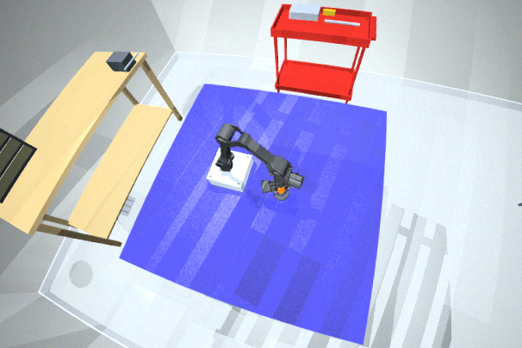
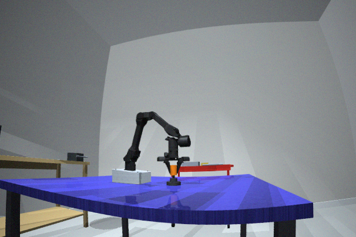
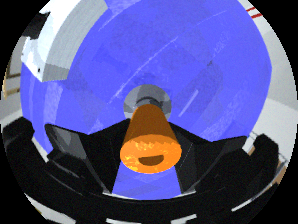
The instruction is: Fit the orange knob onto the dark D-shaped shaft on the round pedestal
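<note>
Two fingers clamped partway on knob [image 3: 149,137], one each side, at 9 and 3 o'clock in wrist view. Gripper [image 2: 173,168] points straight down. Knob upright, directly over pedestal [image 2: 173,183]; its lower end at shaft, body not down on pedestal. Whether hole engages shaft: cannot tell. Pedestal on blue table [image 2: 223,193], at about 4 o'clock from white base block [image 1: 230,171]. Arm [image 1: 258,152] reaches from block over to pedestal. Red cart [image 1: 323,52] at 12 o'clock beyond table in top view.
</note>
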Motion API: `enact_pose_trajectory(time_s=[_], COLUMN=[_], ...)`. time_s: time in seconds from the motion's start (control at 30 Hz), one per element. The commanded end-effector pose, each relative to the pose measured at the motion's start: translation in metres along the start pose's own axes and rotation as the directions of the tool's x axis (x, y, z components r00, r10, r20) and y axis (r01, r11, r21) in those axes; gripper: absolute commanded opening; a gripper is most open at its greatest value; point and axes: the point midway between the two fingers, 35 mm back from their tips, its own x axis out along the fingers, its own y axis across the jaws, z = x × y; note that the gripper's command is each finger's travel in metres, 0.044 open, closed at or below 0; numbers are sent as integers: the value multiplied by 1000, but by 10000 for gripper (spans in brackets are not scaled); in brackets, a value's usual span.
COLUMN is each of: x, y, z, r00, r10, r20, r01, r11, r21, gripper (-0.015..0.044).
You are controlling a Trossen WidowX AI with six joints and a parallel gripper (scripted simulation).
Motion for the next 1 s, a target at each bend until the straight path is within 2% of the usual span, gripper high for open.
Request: enact_pose_trajectory(time_s=[0.0,0.4,0.63,0.97], x=[0,-4,-2,0], y=[0,-1,0,-1], z=[0,0,0,0], r00=[1000,1000,1000,1000], r10=[-2,-2,-2,-2], r20=[-1,-1,-1,-1], r01=[2,2,2,2], r11=[1000,1000,980,977], r21=[-4,-4,-201,-212], gripper=[0,0,0,0])
